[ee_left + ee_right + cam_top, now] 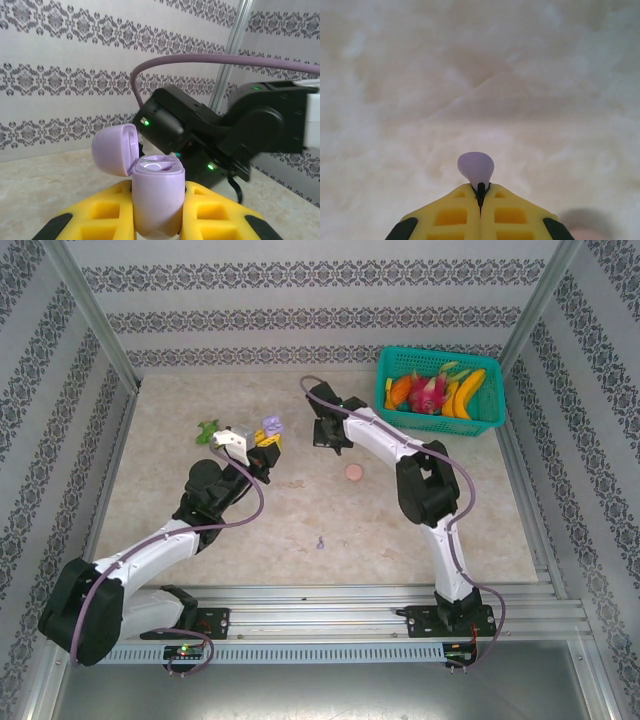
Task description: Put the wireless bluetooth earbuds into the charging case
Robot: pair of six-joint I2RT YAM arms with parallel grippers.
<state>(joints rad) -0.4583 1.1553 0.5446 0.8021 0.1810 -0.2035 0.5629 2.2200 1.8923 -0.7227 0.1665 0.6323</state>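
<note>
Yellow fingers (102, 215) of the left end effector (159, 192), seen from its wrist: closed on the purple charging case (156, 172), pinching its body from both sides. Case upright, lid (114, 149) hinged open and tipped to the left, glossy top of the body facing up. Whether anything sits in its wells: cannot tell. Just behind the case is the black wrist of the right arm (185, 125), green lights lit, with a purple cable (210, 59) arching over it. Right end effector (480, 190), seen from its own wrist: 2 yellow fingers (450, 215) pressed together with almost no gap, nipping the stem of 1 purple earbud (476, 167). The rounded head sticks out past the tips, over the blurred marbled surface (480, 75). From above, the right end effector is just to the right of the purple charging case and apart from it, so the held earbud is near the case but not in it. A loose purple earbud (320, 542) lies on the surface well apart from the case, toward the arm bases and slightly right. A pink round case (353, 472) lies on the surface near the purple one, to its right and a little closer to the bases. A small green object (207, 430) sits near the case on its left, too small to identify. A teal basket (440, 424) of fruit stands well to the right of the case.
</note>
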